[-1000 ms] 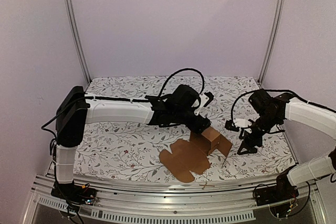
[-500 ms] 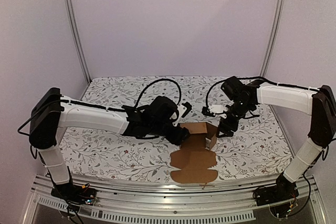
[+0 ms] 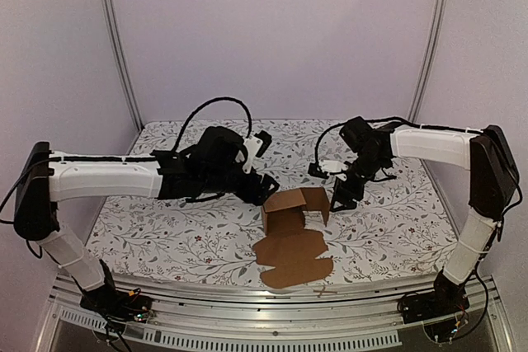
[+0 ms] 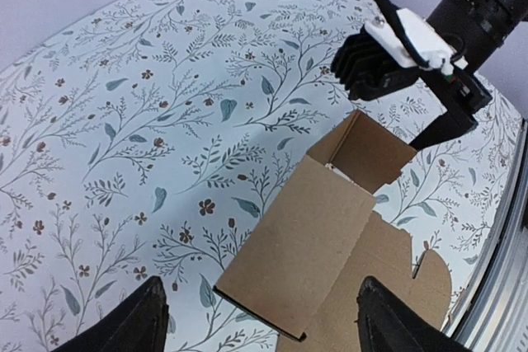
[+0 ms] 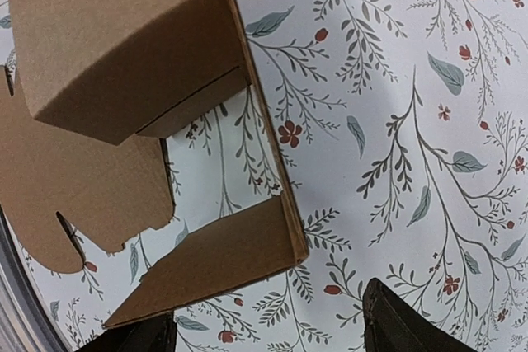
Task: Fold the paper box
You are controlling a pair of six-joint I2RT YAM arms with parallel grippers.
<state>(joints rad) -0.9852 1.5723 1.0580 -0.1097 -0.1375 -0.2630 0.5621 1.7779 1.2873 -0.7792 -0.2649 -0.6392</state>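
Observation:
The paper box [image 3: 290, 228] is brown cardboard lying at the front middle of the table. Its far part stands up as walls [image 3: 299, 202] and its near flaps [image 3: 294, 260] lie flat. My left gripper [image 3: 268, 188] is open and empty, hovering just left of the raised walls. In the left wrist view it [image 4: 264, 329] is above a raised panel [image 4: 301, 241]. My right gripper [image 3: 340, 198] is open and empty, just right of the box. In the right wrist view it [image 5: 272, 334] hangs over the box's corner wall [image 5: 223, 255].
The table carries a white cloth with a leaf and flower print [image 3: 165, 220]. A metal rail [image 3: 247, 323] runs along the near edge. White walls and two upright metal posts [image 3: 115, 47] enclose the back and sides.
The box has slid left and its walls still stand. My left gripper has drawn back left off the box. My right gripper stays close by the box's right side.

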